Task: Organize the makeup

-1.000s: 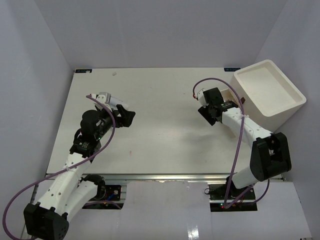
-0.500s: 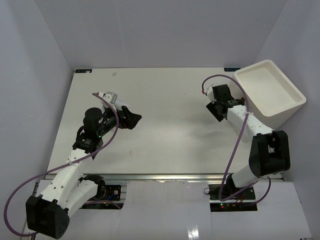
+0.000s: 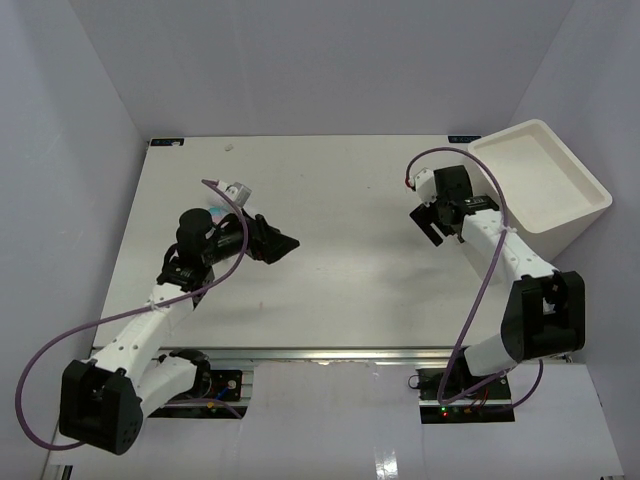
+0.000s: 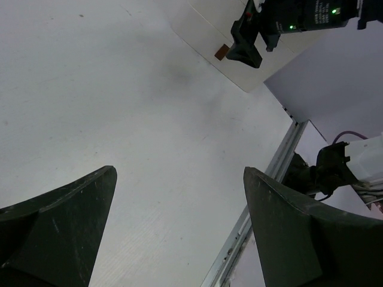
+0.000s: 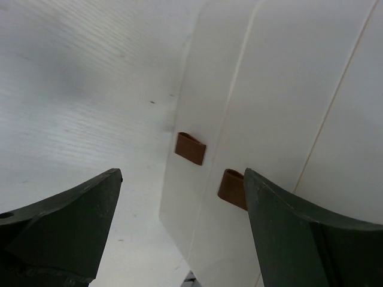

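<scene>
One light-blue makeup tube shows in the top view, partly hidden under my left arm; no packets or sponges. My left gripper (image 3: 283, 243) hovers over the white table (image 3: 340, 270) left of centre, jaws wide open and empty; in the left wrist view (image 4: 179, 173) only tabletop lies between the fingers. My right gripper (image 3: 432, 224) is open and empty beside the left wall of the big white bin (image 3: 560, 232). In the right wrist view (image 5: 182, 173) the jaws frame the bin's wall (image 5: 287, 89).
The bin stands at the table's back right corner, tilted, its inside looking bare from above. Two brown tabs (image 5: 190, 148) sit on its outer wall. The left wrist view shows the bin (image 4: 200, 27), the right arm and the table's front rail (image 4: 263, 185).
</scene>
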Action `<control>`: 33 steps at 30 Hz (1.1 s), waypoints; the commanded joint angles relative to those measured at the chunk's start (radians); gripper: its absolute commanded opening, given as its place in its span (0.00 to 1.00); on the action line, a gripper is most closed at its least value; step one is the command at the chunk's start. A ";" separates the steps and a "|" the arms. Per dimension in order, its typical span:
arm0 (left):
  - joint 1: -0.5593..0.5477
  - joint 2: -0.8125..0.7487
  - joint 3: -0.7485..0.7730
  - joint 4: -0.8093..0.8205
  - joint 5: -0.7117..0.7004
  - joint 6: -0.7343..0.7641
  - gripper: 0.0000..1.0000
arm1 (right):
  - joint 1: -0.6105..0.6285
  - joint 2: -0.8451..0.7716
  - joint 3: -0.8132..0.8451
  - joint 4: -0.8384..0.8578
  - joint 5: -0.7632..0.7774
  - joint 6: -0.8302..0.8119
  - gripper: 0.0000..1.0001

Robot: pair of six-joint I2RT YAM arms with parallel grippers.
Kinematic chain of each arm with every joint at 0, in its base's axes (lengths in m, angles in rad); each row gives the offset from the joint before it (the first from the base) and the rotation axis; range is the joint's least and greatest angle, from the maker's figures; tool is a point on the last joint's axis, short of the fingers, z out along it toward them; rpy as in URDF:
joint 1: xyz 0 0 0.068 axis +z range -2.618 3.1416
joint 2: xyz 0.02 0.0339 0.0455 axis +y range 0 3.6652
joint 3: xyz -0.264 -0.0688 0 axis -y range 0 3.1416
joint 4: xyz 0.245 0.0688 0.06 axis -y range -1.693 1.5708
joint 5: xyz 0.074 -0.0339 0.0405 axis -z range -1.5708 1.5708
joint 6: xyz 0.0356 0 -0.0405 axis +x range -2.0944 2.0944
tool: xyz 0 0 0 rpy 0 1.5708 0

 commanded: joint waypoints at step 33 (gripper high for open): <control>-0.641 1.568 1.321 0.422 -0.217 0.206 0.81 | -0.142 -0.517 0.287 0.038 -0.955 0.373 1.00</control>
